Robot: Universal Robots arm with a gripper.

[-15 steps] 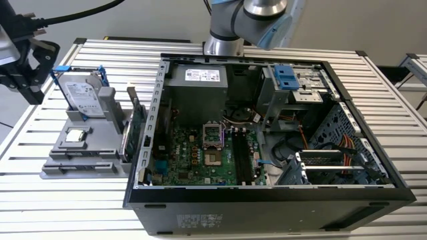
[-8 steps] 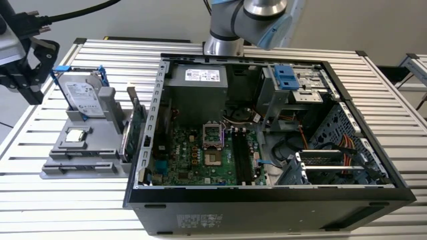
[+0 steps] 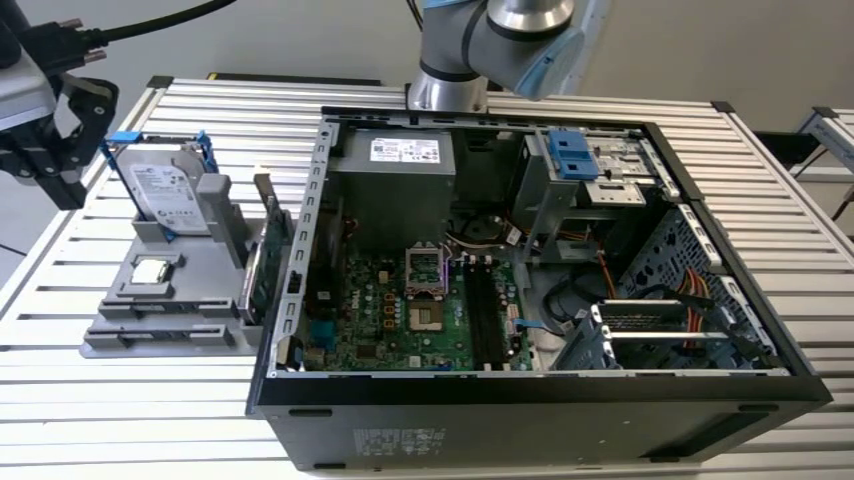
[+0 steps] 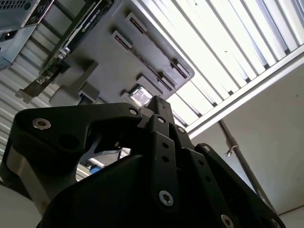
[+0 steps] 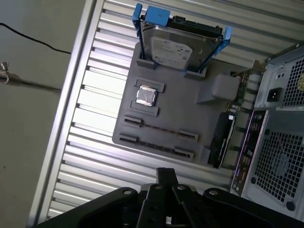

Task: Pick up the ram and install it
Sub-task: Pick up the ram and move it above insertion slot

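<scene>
Hovering off to one side of the grey parts tray [image 3: 187,300], on the side away from the open PC case [image 3: 534,385], the gripper [image 3: 56,180] looks like it's only at the approach stage. In the exterior view a hard drive [image 3: 167,195] stands at one end of the tray.

In the first wrist view the gripper [image 5: 166,175] is pinched closed on nothing. The ram [image 5: 159,129] seems to be the thin dark strip standing on edge between two clips on the tray [image 5: 185,109], just beside the CPU [image 5: 146,96].

The second wrist view shows the same clenched tips [image 4: 159,107], with the tray [image 4: 104,57] beyond them.

I reckon a grab calls for spreading the jaws and straddling that thin edge squarely. Fiddly stuff.
</scene>
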